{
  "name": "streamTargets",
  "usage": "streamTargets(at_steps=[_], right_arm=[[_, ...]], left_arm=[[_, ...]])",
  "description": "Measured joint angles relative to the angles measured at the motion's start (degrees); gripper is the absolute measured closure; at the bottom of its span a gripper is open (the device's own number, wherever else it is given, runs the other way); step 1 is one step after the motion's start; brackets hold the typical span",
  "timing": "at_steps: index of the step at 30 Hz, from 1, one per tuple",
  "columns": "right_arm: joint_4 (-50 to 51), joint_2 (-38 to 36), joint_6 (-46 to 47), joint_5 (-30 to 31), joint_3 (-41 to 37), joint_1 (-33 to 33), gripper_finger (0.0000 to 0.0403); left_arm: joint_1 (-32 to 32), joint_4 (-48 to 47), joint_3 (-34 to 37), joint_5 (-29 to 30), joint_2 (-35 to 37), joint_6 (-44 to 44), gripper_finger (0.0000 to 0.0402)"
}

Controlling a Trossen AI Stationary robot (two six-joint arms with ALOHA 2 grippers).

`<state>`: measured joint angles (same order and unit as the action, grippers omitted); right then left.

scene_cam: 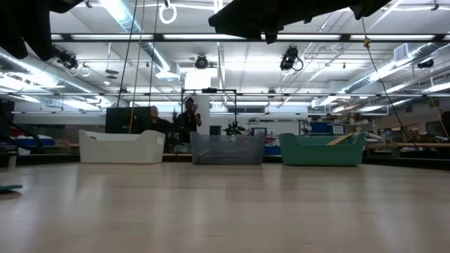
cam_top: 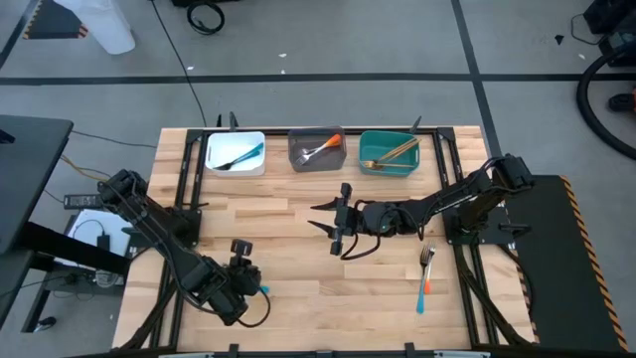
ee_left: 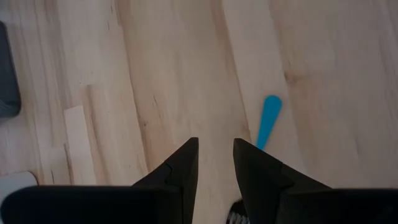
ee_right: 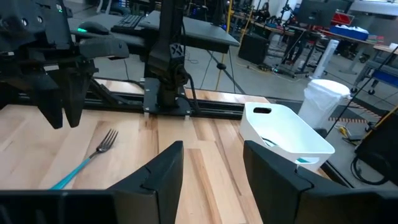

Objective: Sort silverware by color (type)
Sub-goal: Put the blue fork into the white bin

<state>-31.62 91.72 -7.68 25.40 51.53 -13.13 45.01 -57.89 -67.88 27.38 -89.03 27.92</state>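
Note:
A blue-handled fork (ee_right: 87, 160) lies flat on the wood near the table's near-left part, its blue handle (ee_left: 269, 119) showing beside my left gripper's fingers. My left gripper (cam_top: 245, 281) (ee_left: 215, 163) hovers over the table right beside it, fingers pointing down, narrowly open, with nothing between them. My right gripper (cam_top: 333, 220) (ee_right: 212, 167) is open at mid-table, level, pointing toward the table's left. Another fork (cam_top: 427, 263) with an orange handle lies on the table's right, a bit of blue at its near end.
Three bins stand along the far edge: the white bin (cam_top: 213, 159) holds a blue-handled piece, the grey bin (cam_top: 298, 157) an orange-handled fork, the teal bin (cam_top: 366, 157) gold pieces. Bare wood lies between the bins and the grippers. People stand in the room beyond.

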Motion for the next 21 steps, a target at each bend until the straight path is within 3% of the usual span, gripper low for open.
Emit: streamTargets(at_steps=[11,21], right_arm=[[-0.04,0.00,0.17,-0.03,0.00,0.00,0.0225],[-0.02,0.00,0.38,-0.23,0.00,-0.02,0.0225]], left_arm=[[1.57,0.83,0.02,7.57,0.00,-2.07,0.0292],[1.90,2.80,0.16,8.29,0.00,-3.48,0.0292]])
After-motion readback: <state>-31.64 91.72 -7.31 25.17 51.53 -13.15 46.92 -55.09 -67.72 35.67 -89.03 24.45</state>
